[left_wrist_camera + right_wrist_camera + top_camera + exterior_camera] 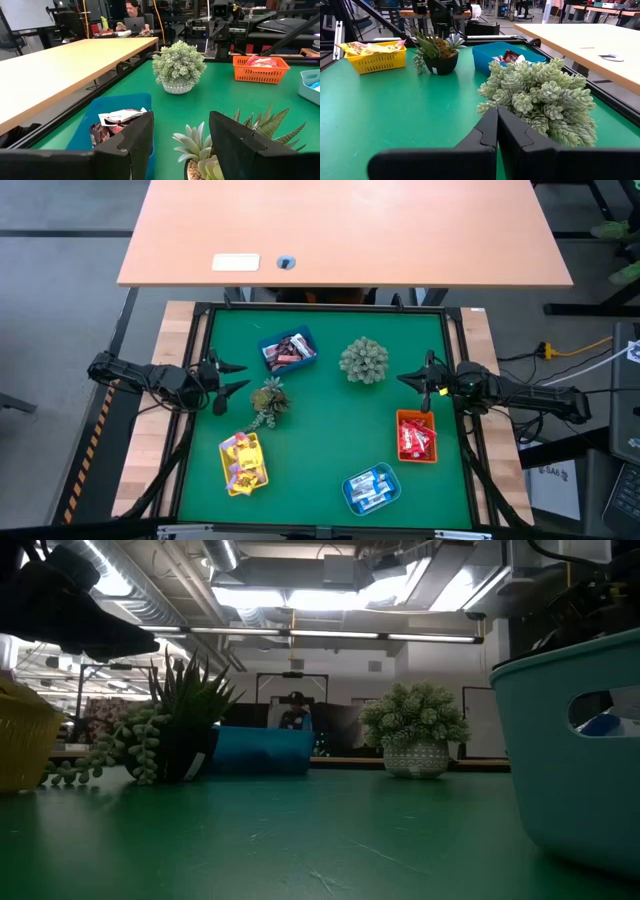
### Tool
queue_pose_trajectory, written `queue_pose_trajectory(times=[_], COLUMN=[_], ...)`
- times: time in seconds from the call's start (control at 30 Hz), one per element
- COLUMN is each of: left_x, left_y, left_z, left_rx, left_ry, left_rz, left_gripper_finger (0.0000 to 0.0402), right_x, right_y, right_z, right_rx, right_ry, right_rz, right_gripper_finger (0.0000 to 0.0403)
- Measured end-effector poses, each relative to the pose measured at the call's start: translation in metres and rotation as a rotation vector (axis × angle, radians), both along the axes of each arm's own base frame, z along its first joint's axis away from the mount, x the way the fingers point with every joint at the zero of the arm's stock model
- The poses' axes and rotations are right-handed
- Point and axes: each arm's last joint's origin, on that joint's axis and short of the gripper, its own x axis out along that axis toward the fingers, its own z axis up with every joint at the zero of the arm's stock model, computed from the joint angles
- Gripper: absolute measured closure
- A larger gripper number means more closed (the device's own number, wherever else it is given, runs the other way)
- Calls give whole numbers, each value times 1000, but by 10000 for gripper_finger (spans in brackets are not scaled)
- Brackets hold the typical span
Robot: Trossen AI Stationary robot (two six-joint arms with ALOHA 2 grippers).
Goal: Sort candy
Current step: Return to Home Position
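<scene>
High view. Shows all the candy (416, 438) in trays, none loose on the green table (330, 430). Red in the orange tray (399, 438) at the right edge, long axes roughly near-to-far. Blue-and-white in the teal tray (346, 490) at the near edge, seemingly slanted toward the far right corner. Puts the left gripper (238, 377) at the left edge, fingers wide and empty. Puts the right gripper (403, 379) at the right edge, fingers pressed together on nothing.

Low view. Glimpses candy through the teal tray's slot, axis unreadable.

Left wrist view. Warns of the succulent (200, 145) just beyond the spread fingers: likely clipped by a low swing.

Right wrist view. Repeats the risk with the bushy plant (540, 100) just past the fingertips: could tip if nudged.
</scene>
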Motion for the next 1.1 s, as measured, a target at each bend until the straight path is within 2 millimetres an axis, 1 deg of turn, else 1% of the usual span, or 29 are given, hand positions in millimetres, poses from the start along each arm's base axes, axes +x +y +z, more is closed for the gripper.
queue_pose_trajectory(times=[0.37,0.7,0.83,1.1], left_x=[0,0,2,6], left_y=[0,0,0,6], left_z=[0,0,-2,-7], left_rx=[0,0,7,21], left_ry=[0,3,26,94], left_rz=[-1,-1,-1,81], left_gripper_finger=[223,223,223,223], right_x=[-1,-8,-8,-8], right_y=[0,6,7,6], right_z=[2,12,12,12], right_rx=[-2,-17,-18,-18], right_ry=[-18,-144,-153,-149], right_rz=[2,49,55,54], right_gripper_finger=[396,396,396,396])
